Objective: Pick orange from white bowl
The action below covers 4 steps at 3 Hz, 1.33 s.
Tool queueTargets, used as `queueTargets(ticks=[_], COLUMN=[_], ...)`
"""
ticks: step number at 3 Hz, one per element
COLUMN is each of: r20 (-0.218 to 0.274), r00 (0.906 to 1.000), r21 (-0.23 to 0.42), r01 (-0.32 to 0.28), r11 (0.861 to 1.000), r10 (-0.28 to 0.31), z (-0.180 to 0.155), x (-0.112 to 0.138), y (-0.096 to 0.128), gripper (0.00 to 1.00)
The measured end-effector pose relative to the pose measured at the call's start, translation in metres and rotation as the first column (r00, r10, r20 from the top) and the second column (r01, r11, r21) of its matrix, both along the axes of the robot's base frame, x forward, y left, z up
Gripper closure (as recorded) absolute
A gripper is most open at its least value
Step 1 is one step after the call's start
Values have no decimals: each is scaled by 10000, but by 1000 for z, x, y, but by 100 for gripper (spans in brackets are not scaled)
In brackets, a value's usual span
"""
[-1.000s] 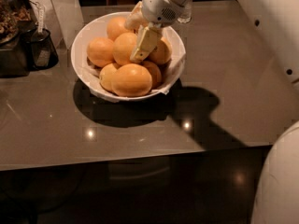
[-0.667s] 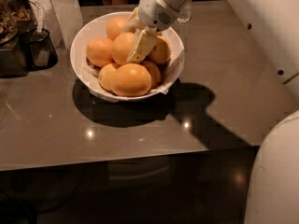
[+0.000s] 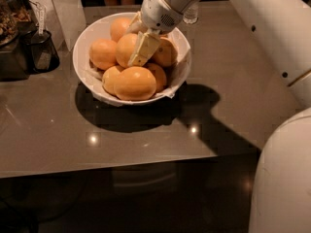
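The white bowl [image 3: 86,39] stands on the dark table and holds several oranges piled together. My gripper [image 3: 141,51] reaches down from the upper right into the bowl. Its cream tip lies among the top oranges, against a middle orange [image 3: 125,46] and next to another orange [image 3: 166,53] on its right. A large orange [image 3: 134,83] lies at the front of the pile. The white wrist [image 3: 165,6] hides part of the bowl's far rim.
A dark container [image 3: 41,52] and a dark appliance [image 3: 12,33] stand left of the bowl. A glass [image 3: 191,14] stands behind the bowl. My white arm and base [image 3: 282,169] fill the right side. The table's front edge [image 3: 121,166] runs below the bowl.
The gripper has shifted slightly left and lower among the oranges. The arm has swung a little left. The bowl and oranges have not moved.
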<state>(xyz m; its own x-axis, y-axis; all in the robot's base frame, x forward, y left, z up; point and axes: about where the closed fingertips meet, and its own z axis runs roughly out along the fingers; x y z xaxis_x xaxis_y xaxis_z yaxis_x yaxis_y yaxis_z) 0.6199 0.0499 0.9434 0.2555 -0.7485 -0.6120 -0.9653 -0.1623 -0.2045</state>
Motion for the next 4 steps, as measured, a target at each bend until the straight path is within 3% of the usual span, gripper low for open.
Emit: queueTargets(ticks=[1, 2, 3, 4], r20=[-1, -169, -178, -91], r00=[10000, 9999, 9998, 9977], r21=[3, 360, 440, 1602], r01=[0, -24, -51, -644], r11=[10000, 9994, 9990, 9850], r10=[0, 30, 59, 667], z=[0, -2, 1, 13], x=[0, -4, -5, -12], y=[0, -7, -7, -12], gripper=[94, 100, 100, 100])
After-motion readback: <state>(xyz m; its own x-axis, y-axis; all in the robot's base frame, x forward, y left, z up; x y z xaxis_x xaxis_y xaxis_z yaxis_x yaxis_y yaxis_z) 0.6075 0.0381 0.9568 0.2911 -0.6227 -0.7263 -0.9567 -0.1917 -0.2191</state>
